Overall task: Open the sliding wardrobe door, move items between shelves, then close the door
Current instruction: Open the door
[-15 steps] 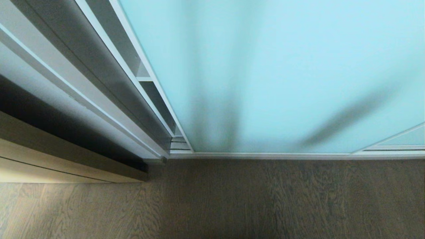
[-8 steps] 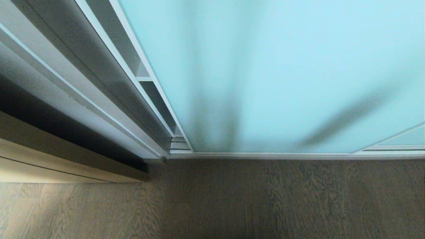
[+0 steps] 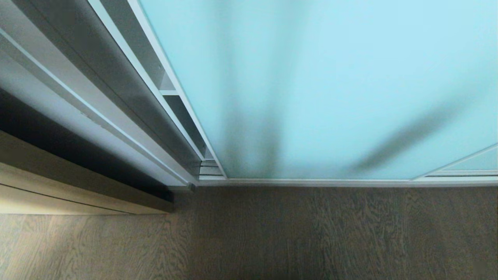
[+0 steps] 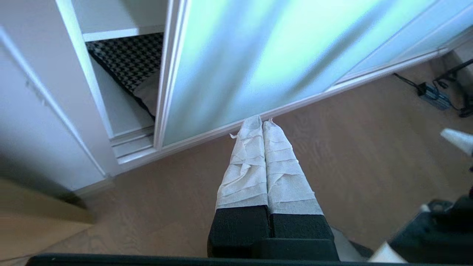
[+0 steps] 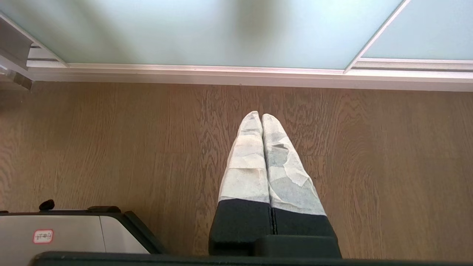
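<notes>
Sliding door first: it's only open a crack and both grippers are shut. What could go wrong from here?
1. The gap beside the sliding door is narrow; the shut left gripper may slip off the slim door frame rather than push it.
2. The cushion sits just behind that edge, so a deep reach could snag it.
3. Cables lie on the floor nearby; driving could catch them.

Only one piece of writing shows. In the right wrist view a small white label [image 5: 43, 236] with a red border sits on the pale grey top of the robot's base [image 5: 74, 236], at the near left of that picture. It carries a few red characters, too small and blurred to read. No other text, brand, number or sign appears on anything else in any view.
</notes>
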You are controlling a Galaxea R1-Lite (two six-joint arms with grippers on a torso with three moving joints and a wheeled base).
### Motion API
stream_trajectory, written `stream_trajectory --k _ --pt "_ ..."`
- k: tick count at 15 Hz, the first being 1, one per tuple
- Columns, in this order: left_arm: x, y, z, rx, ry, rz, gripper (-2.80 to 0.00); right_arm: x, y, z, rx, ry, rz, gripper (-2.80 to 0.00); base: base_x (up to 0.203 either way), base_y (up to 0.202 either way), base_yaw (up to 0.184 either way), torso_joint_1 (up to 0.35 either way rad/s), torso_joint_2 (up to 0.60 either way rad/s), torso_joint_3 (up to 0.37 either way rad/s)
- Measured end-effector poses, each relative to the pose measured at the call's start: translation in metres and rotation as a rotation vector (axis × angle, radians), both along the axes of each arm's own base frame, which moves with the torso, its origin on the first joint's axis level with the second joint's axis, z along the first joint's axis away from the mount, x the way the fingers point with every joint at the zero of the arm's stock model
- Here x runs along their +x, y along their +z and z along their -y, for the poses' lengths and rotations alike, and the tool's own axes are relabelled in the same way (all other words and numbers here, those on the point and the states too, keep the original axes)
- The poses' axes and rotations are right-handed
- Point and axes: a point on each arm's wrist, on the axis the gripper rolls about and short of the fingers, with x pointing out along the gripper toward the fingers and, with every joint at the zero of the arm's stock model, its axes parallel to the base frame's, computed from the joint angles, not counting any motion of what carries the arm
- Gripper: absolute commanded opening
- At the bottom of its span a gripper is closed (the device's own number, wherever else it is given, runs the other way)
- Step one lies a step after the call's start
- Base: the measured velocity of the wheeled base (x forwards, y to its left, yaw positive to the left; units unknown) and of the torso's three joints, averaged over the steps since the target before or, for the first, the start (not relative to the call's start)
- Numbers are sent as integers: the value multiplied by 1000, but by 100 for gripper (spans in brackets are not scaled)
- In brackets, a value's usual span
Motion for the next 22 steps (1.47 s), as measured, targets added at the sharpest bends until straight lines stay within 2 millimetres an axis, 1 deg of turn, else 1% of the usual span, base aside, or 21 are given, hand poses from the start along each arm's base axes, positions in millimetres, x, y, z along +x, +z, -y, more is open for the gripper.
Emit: stream_trajectory --k 5,8,10,12,16,19,22 --pt "48 38 0 5 3 -28 -280 0 0 0 0 0 0 -280 0 0 0 0 0 0" --pt "69 55 3 5 -12 -30 -280 0 0 0 0 0 0 -280 0 0 0 0 0 0" --pt "80 60 7 4 -9 -36 -280 0 0 0 0 0 -1 -280 0 0 0 0 0 0" --pt "88 64 14 11 33 -29 -280 0 0 0 0 0 -1 -280 0 0 0 0 0 0" --pt "101 77 27 73 203 55 -280 0 0 0 0 0 -1 -280 0 0 0 0 0 0" --pt "116 80 32 77 298 68 -280 0 0 0 0 0 -1 -280 0 0 0 0 0 0" --pt "134 81 42 66 341 91 -280 0 0 0 0 0 -1 -280 0 0 0 0 0 0"
